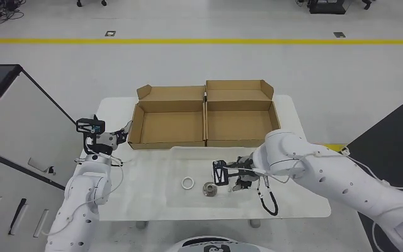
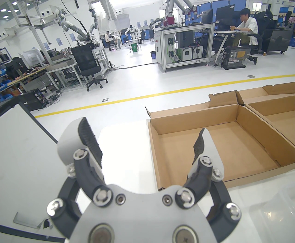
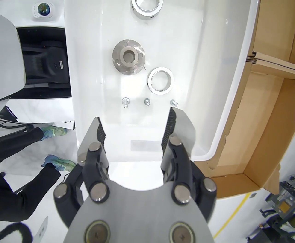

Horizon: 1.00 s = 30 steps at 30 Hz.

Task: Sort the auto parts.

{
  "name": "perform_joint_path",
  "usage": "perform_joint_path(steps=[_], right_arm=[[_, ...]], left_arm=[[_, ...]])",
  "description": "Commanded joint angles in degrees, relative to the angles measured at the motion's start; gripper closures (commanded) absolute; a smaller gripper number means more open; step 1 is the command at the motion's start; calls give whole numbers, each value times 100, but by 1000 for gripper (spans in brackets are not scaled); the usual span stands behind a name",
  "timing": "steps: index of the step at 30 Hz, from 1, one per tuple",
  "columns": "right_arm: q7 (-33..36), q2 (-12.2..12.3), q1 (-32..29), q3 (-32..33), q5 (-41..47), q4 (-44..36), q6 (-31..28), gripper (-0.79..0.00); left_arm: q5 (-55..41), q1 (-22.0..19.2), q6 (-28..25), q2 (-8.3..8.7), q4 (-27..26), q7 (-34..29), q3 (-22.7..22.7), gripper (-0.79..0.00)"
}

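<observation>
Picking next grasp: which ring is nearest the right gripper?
The ring beside the flange, just past the three small fasteners from the right gripper. The other ring lies beyond the flange, farther off.

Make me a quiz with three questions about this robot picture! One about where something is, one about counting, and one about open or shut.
1. Where does the metal flange lie?
A. on the floor
B. in the white tray
C. in a bucket

2. How many small bolts lie in a row near the right gripper?
A. one
B. six
C. three

3. How do the right gripper's jaws stand?
A. apart, holding nothing
B. shut on a bolt
C. shut on a cable

Answers:
1 B: the flange rests on the tray's white bottom.
2 C: three bolts lie side by side.
3 A: there is a wide, empty gap between the jaws.
</observation>
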Motion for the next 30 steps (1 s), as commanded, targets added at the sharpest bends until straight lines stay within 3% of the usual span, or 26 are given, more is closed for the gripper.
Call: perform_joint_path(steps=[1, 30], right_arm=[[-19, -49, 65, -106, -38, 88, -19, -345], [62, -732, 796, -1471, 244, 1144, 62, -339]], left_arm=[[0, 0, 0, 0, 0, 0, 0, -785], [0, 0, 0, 0, 0, 0, 0, -785]])
